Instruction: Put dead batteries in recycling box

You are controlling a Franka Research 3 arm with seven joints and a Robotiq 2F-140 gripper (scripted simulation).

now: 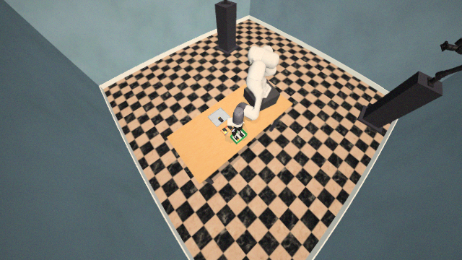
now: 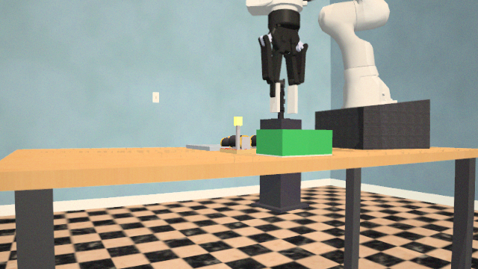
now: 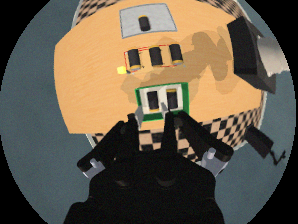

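The green recycling box [image 1: 242, 139] [image 2: 295, 143] [image 3: 186, 97] stands upright. Inside, side by side, lie a dark battery [image 3: 153, 100] and another battery [image 3: 172, 98]. My gripper [image 2: 284, 106] [image 3: 151, 109] is above the box, partly open, with nothing between its pale fingertips. Three batteries [image 3: 133, 58] [image 3: 156, 56] [image 3: 175, 53] lie in a row on the red-outlined circuit board, left of the box in the exterior view. The bulb [image 2: 237, 121] [image 3: 121, 70] on its post glows yellow. One battery [image 1: 221, 119] [image 3: 144, 23] lies on the grey plate [image 1: 214, 117] [image 2: 203, 147] [image 3: 130, 22].
The wooden table [image 1: 195, 152] [image 2: 112, 164] [image 3: 80, 90] carries everything. The arm's dark base block [image 1: 261, 99] [image 2: 396, 127] stands at one end of it. The bulb's post [image 2: 237, 137] rises close beside the box in the exterior view.
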